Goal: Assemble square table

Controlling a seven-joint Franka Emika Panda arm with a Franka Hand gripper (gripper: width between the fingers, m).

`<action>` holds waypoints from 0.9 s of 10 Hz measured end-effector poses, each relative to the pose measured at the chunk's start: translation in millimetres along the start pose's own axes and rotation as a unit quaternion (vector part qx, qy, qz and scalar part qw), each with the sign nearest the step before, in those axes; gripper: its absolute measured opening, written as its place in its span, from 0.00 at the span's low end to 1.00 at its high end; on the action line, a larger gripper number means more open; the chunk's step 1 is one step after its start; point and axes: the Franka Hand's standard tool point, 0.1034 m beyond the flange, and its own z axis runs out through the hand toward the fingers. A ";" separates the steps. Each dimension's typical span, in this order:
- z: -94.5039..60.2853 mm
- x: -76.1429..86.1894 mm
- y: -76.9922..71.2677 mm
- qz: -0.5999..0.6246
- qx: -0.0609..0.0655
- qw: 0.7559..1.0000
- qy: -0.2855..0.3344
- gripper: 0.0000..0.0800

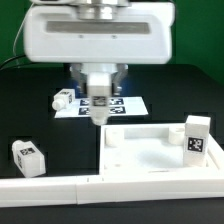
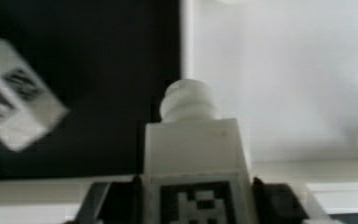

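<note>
The white square tabletop (image 1: 150,152) lies rim up on the black table, and it also shows in the wrist view (image 2: 282,80). One tagged white leg (image 1: 197,137) stands upright at its corner on the exterior view's right. My gripper (image 1: 100,108) hangs above the tabletop's edge on the exterior view's left, nearer the front corner, shut on another tagged leg (image 2: 197,150). In the wrist view the gripper (image 2: 194,203) has its dark fingers (image 2: 114,200) pressed on both sides of that leg. The leg's rounded end points at the tabletop's edge.
A loose tagged leg (image 1: 28,157) lies on the exterior view's left and shows in the wrist view (image 2: 16,95). Another leg (image 1: 63,99) lies by the marker board (image 1: 128,104). A long white L-shaped rail (image 1: 60,190) runs along the front.
</note>
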 end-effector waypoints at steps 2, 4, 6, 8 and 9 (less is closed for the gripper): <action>-6.6 16.5 1.2 0.003 0.005 0.999 0.052 0.36; -4.4 14.0 5.2 -0.004 -0.007 0.995 0.104 0.36; -2.4 12.3 6.3 0.000 -0.005 0.995 0.095 0.36; 3.8 15.9 4.1 0.007 0.007 0.996 0.089 0.36; 9.7 17.1 -1.1 0.009 0.012 0.995 0.095 0.36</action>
